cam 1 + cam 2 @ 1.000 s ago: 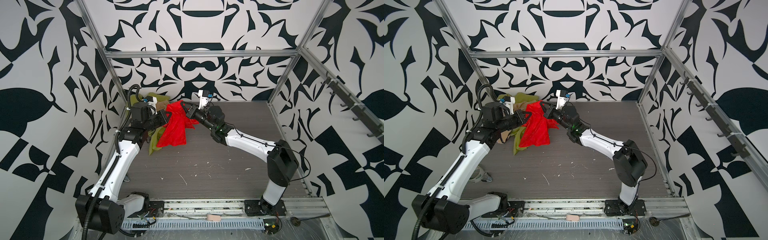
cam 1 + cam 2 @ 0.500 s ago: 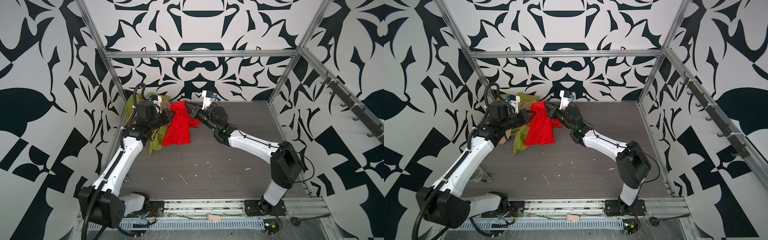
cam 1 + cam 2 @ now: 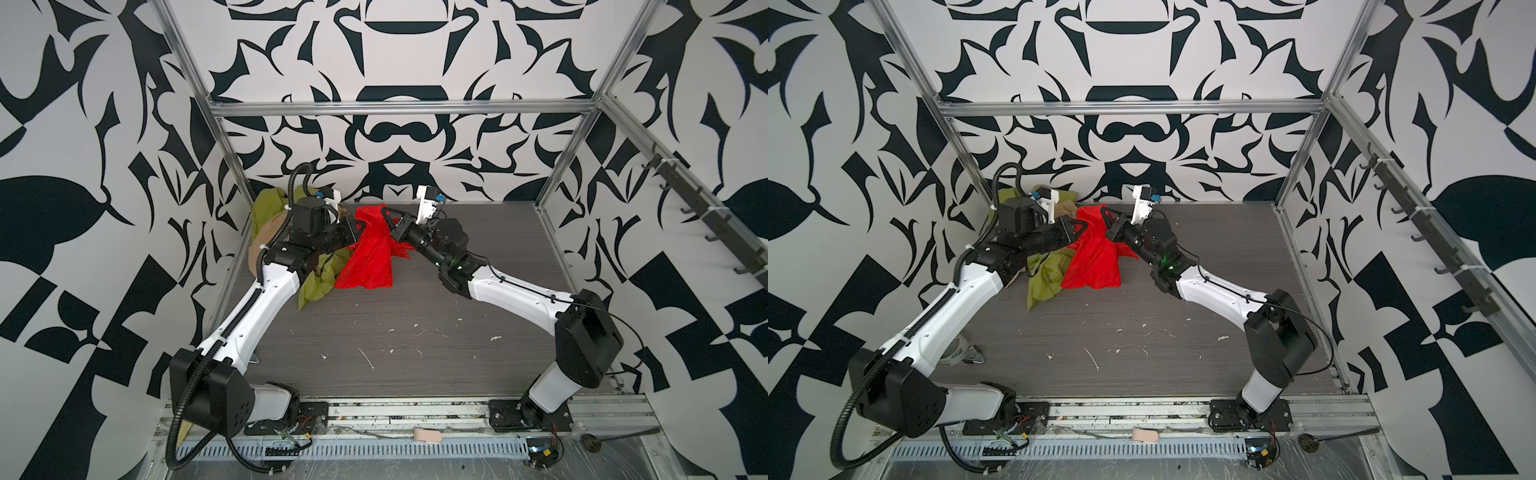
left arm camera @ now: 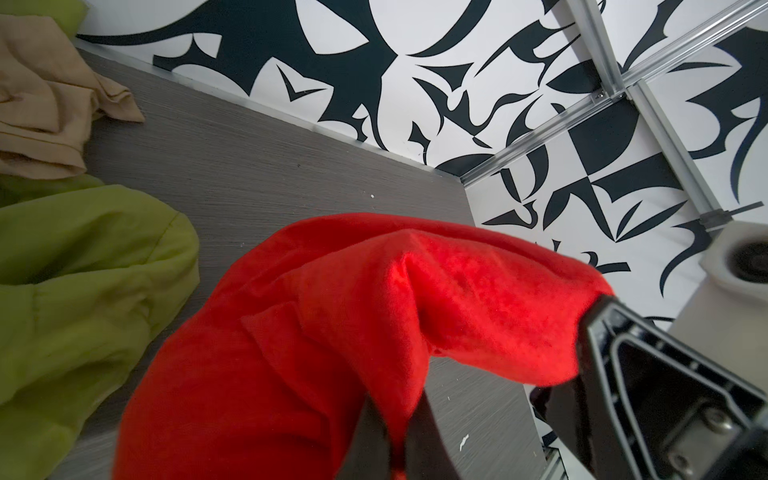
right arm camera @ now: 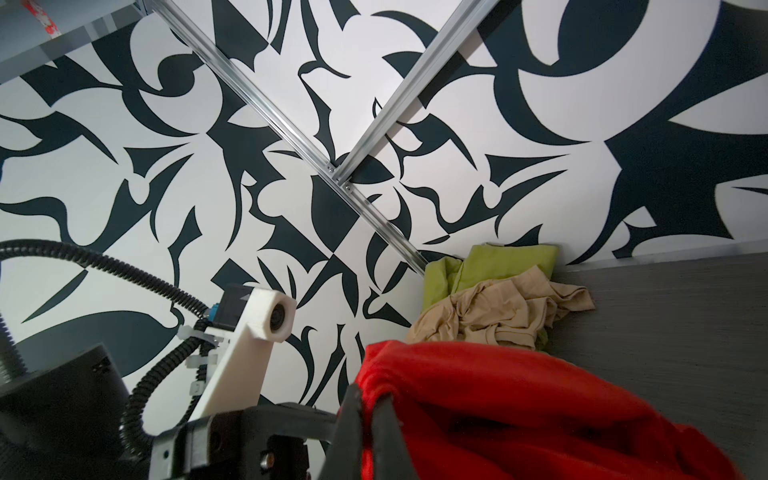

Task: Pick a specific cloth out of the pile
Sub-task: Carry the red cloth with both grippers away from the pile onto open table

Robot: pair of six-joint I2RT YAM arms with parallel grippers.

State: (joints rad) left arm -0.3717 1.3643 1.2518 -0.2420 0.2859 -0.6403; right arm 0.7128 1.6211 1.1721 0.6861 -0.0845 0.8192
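The red cloth (image 3: 372, 257) (image 3: 1094, 259) hangs above the table near the back left, held up by both grippers at its top edge. My left gripper (image 3: 360, 226) (image 3: 1084, 226) is shut on the cloth (image 4: 332, 332) from the left; a red fold is pinched between its fingers (image 4: 368, 440). My right gripper (image 3: 386, 214) (image 3: 1105, 216) is shut on the cloth (image 5: 498, 415) from the right. The pile (image 3: 270, 224) (image 3: 1050, 270), olive-green and beige, lies in the back left corner behind and under the left arm. The red cloth's lower edge rests on the table beside the green cloth (image 4: 83, 270).
The beige cloth (image 5: 498, 311) sits on the green one against the back wall. Metal frame posts (image 3: 232, 166) stand at the table's back corners. White specks (image 3: 365, 357) dot the grey tabletop (image 3: 457, 353). The right arm (image 3: 519, 291) crosses the table from the front right.
Both grippers have moved a little to the right with the red cloth between them. The cloth still hangs about as high and as spread as before.
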